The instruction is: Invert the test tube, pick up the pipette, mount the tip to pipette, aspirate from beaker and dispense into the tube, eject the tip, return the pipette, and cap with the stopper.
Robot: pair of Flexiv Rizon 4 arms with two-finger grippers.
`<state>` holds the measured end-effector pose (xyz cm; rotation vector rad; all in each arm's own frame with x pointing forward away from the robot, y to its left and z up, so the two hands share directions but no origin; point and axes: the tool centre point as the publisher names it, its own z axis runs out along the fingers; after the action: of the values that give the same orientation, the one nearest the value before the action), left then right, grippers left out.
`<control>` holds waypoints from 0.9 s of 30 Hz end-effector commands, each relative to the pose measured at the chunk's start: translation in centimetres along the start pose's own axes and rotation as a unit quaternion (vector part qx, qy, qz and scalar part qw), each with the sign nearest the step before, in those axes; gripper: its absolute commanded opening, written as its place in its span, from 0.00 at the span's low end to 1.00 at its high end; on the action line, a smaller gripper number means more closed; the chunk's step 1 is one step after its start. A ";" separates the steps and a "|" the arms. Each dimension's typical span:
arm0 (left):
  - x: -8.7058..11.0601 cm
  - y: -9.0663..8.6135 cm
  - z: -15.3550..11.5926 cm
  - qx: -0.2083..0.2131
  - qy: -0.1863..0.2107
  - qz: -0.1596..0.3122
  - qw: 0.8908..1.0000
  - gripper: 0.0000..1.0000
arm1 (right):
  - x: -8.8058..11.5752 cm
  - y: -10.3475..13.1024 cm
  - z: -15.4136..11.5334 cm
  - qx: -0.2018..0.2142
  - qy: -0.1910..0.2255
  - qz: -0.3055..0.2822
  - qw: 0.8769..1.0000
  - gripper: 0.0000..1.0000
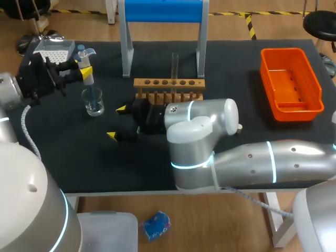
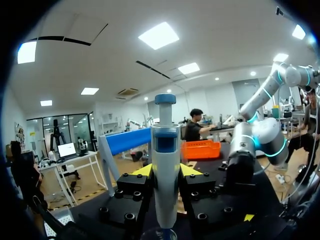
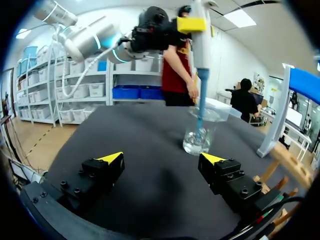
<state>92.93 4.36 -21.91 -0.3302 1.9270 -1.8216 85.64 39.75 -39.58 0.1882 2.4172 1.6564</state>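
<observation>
Nearest, the right claw (image 3: 162, 160) hangs low over the dark worktop (image 1: 247, 121), its fingers spread wide with nothing between them. The beaker (image 3: 202, 135) sits just ahead of it. Directly above the beaker, the left claw (image 1: 84, 69) clamps the pipette (image 1: 89, 81) from both sides. The pipette's long axis stands upright — plunger end up, tip pointing straight down into the beaker's water. Beyond the beaker and to its right, the wooden rack (image 1: 168, 90) holds the test tube (image 1: 175, 64) upright. Farther right of the beaker lies an orange bin (image 1: 291, 84).
</observation>
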 end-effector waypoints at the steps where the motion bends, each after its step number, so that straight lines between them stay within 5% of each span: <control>1: 0.1 0.0 0.0 0.000 -0.002 0.001 1.000 0.00 | 0.0 2.2 -3.8 0.025 0.036 -0.010 0.999 1.00; 16: 0.1 0.0 0.0 0.000 -0.002 0.001 1.000 0.00 | 0.4 9.5 -11.3 0.010 0.113 -0.066 0.991 1.00; 27: 0.1 0.0 0.0 0.000 -0.002 0.001 1.000 0.00 | -1.5 13.4 -13.6 -0.021 0.163 -0.088 0.983 1.00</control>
<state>92.95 4.36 -21.92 -0.3316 1.9263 -1.8205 83.74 35.09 -23.81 -0.0876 2.3642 1.6766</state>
